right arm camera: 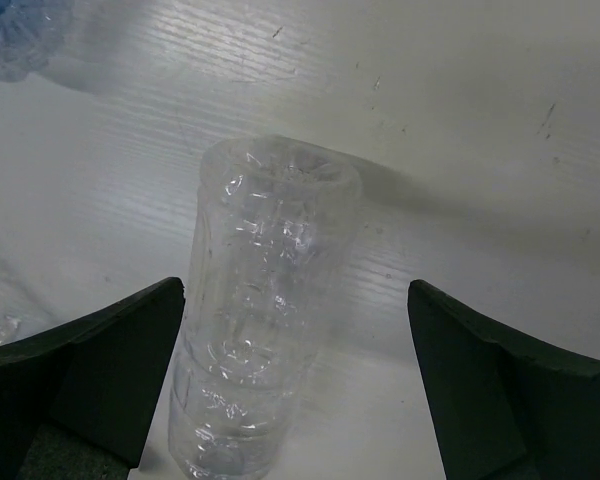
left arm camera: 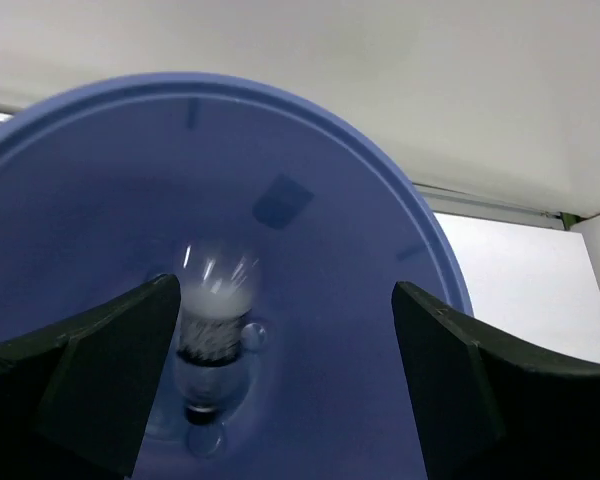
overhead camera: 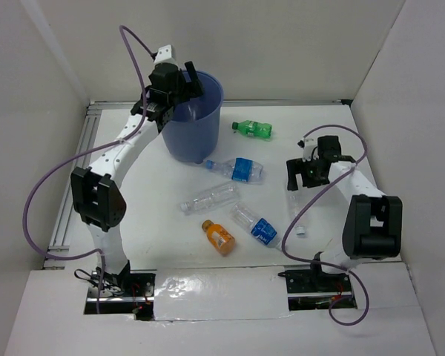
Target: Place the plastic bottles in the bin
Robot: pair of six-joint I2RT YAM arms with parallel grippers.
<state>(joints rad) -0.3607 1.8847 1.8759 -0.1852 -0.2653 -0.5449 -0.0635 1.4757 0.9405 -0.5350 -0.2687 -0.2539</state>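
The blue bin (overhead camera: 198,122) stands at the back left. My left gripper (overhead camera: 184,83) is open above its rim; in the left wrist view (left arm camera: 282,330) it looks down into the bin (left arm camera: 340,250), where a blurred clear bottle (left arm camera: 212,330) is near the bottom. My right gripper (overhead camera: 305,178) is open and low over a plain clear bottle (overhead camera: 294,204) lying on the table; in the right wrist view (right arm camera: 295,300) that bottle (right arm camera: 260,330) lies between the fingers, nearer the left one. A green bottle (overhead camera: 252,130), two blue-labelled bottles (overhead camera: 239,169) (overhead camera: 256,227), another plain clear bottle (overhead camera: 208,199) and an orange bottle (overhead camera: 219,237) lie on the table.
White walls enclose the table on the left, back and right. A metal rail (overhead camera: 73,185) runs along the left edge. The base of a blue-labelled bottle (right arm camera: 10,35) shows at the top left of the right wrist view.
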